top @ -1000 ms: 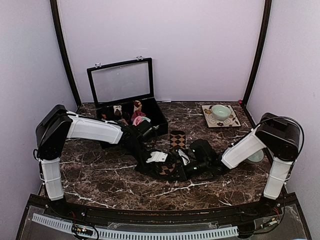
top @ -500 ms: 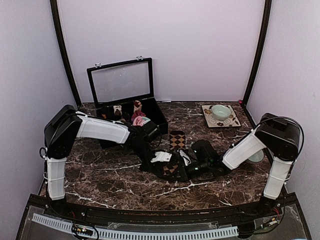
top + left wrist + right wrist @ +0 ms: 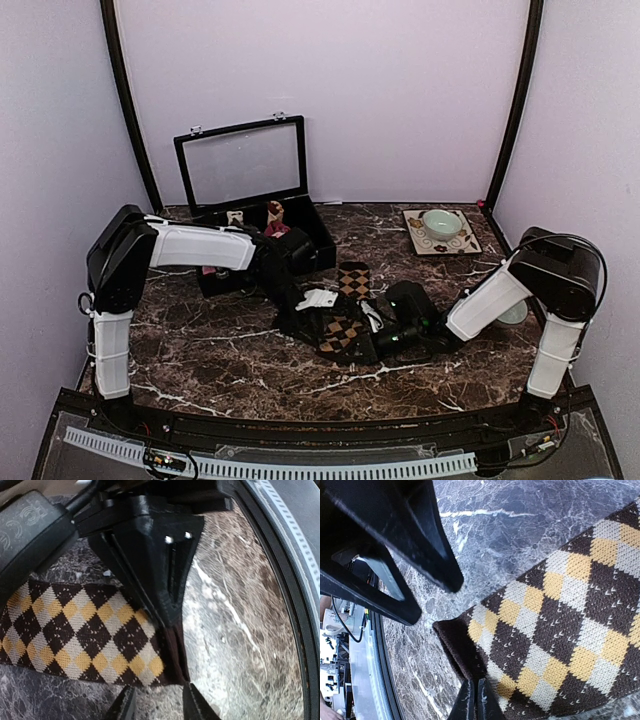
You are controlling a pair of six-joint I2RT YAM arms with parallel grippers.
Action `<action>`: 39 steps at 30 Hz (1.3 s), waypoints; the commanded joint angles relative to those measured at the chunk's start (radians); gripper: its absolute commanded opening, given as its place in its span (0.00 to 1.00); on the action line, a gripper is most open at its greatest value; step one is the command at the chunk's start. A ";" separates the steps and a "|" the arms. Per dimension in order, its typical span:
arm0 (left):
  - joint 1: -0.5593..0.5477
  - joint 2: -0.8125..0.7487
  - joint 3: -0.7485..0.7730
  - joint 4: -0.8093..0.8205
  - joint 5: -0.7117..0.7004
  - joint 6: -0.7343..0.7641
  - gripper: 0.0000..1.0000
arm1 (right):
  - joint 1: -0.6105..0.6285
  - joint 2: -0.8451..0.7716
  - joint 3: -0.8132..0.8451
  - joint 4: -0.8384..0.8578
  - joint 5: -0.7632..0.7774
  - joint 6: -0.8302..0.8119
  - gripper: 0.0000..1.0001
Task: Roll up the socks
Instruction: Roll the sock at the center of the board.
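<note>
The dark brown sock with tan diamond checks point(image 3: 343, 330) lies flat on the marble at the table's middle, its far end point(image 3: 353, 279) pointing toward the box. My right gripper point(image 3: 476, 703) is shut on the sock's point(image 3: 555, 630) plain brown cuff edge. My left gripper point(image 3: 160, 707) stands open just short of the same cuff point(image 3: 75, 630), with only marble between its tips. In the top view the two grippers meet over the sock, the left one point(image 3: 320, 318) and the right one point(image 3: 373, 336). The pink sock point(image 3: 279, 229) sits in the black box, partly hidden by my left arm.
A black box point(image 3: 318, 235) with a raised clear lid point(image 3: 242, 162) stands at the back left and holds small sock bundles point(image 3: 235, 219). A patterned tile with a green bowl point(image 3: 441, 223) sits at the back right. A pale dish point(image 3: 515, 313) lies under my right arm.
My left gripper stayed part open, and its arm shifted toward the box. The brown sock now lies more spread out. The right gripper stayed shut on the cuff.
</note>
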 commanded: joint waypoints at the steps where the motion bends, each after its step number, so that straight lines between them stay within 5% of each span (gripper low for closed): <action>1: -0.002 -0.010 0.001 -0.123 0.076 0.056 0.39 | -0.006 0.046 -0.029 -0.091 0.017 0.009 0.01; 11: -0.023 -0.006 -0.071 0.102 -0.016 -0.044 0.47 | -0.006 0.055 -0.035 -0.069 0.008 0.023 0.00; 16: -0.041 -0.005 -0.088 0.146 -0.038 -0.061 0.43 | -0.007 0.056 -0.036 -0.068 0.008 0.023 0.00; 21: -0.042 -0.003 -0.096 0.142 -0.036 -0.066 0.31 | -0.009 0.057 -0.043 -0.056 0.004 0.029 0.00; 30: -0.042 -0.005 -0.099 0.064 0.020 -0.020 0.47 | -0.012 0.057 -0.052 -0.043 0.000 0.034 0.00; 39: -0.042 0.015 -0.102 0.137 -0.033 -0.069 0.39 | -0.015 0.057 -0.049 -0.044 -0.007 0.035 0.00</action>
